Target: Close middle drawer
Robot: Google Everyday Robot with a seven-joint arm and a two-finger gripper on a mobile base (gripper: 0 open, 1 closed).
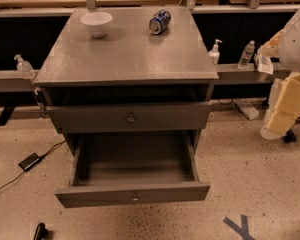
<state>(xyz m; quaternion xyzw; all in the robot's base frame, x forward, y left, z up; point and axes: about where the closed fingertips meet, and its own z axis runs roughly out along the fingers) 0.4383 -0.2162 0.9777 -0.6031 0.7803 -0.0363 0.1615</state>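
The grey cabinet (130,54) stands in the middle of the view. The middle drawer (132,194) is pulled far out toward me. Its low front panel carries a small round knob (135,198), and its deep grey box (135,161) is empty. Above it another grey drawer (130,117) with a round knob stands slightly out. My arm hangs at the right edge, well to the right of the cabinet. Its lower end, where the gripper (276,128) is, points down beside the cabinet's right side, apart from both drawers.
A white bowl (96,23) and a blue can on its side (159,21) sit on the cabinet top. Bottles (246,54) stand on a ledge at right. A black power brick with cable (29,161) lies on the floor at left. Blue tape (240,227) marks the floor.
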